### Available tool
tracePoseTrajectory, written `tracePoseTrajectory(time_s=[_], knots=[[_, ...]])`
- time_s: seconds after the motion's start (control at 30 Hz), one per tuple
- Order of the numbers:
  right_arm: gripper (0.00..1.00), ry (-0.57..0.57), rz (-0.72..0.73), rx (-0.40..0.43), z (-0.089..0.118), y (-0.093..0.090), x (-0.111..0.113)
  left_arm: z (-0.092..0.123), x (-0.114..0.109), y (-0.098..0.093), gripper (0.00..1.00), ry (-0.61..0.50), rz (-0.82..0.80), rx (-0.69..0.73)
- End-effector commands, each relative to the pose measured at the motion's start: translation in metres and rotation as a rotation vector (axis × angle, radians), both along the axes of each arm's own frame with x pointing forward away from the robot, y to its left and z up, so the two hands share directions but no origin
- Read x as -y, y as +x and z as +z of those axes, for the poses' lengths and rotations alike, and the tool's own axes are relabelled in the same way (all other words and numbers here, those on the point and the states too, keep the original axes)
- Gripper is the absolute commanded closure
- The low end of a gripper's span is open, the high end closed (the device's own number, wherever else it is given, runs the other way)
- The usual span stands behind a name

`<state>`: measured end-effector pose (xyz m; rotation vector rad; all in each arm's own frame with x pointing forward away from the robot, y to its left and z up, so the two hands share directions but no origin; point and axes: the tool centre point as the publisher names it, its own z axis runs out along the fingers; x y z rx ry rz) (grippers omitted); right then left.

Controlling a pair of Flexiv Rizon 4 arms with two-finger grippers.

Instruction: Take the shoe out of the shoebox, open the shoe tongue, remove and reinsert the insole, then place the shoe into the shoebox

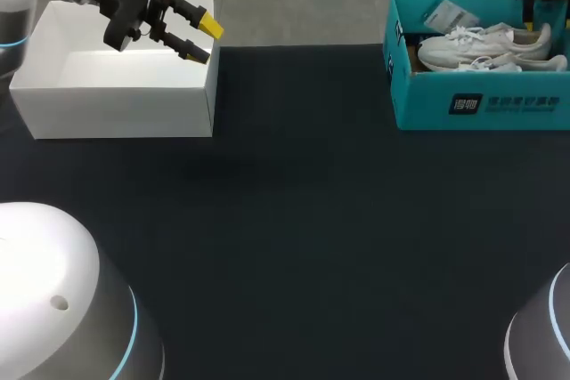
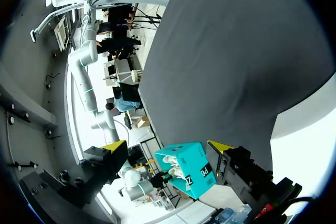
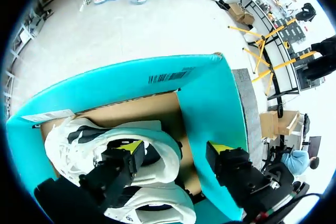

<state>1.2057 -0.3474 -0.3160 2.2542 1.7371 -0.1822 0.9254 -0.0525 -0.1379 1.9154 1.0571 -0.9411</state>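
Observation:
Two white shoes lie side by side in the teal shoebox (image 1: 481,104) at the table's far right; the farther shoe (image 1: 485,42) sits upright. My right gripper (image 1: 532,13) hangs over the heel end of the box. In the right wrist view that gripper (image 3: 176,148) is open: one finger is over the shoe's (image 3: 94,140) heel opening, the other beside the heel over the cardboard floor of the shoebox (image 3: 210,98). My left gripper (image 1: 203,38) is open and empty above the white box, far from the shoes. From the left gripper (image 2: 167,145), the shoebox (image 2: 186,169) shows far ahead.
A white open box (image 1: 116,95) stands at the far left, under my left arm. A flat white tag (image 1: 450,15) lies in the shoebox's back corner. Dark table cloth (image 1: 294,220) spreads between the two boxes.

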Motion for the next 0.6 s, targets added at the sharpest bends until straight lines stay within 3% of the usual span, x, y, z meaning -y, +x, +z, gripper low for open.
tracePoseTrajectory(time_s=[0.03, 0.6], knots=[[0.0, -0.003, 0.039, 0.088, 0.048, -0.041, -0.022, 0.0, 0.0, 0.0, 0.0, 0.003, 0.0, 0.002], [0.0, 0.084, 0.121, 0.208, 0.125, -0.1, -0.097, 0.0, 0.0, 0.0, 0.0, 0.003, 0.0, 0.002]])
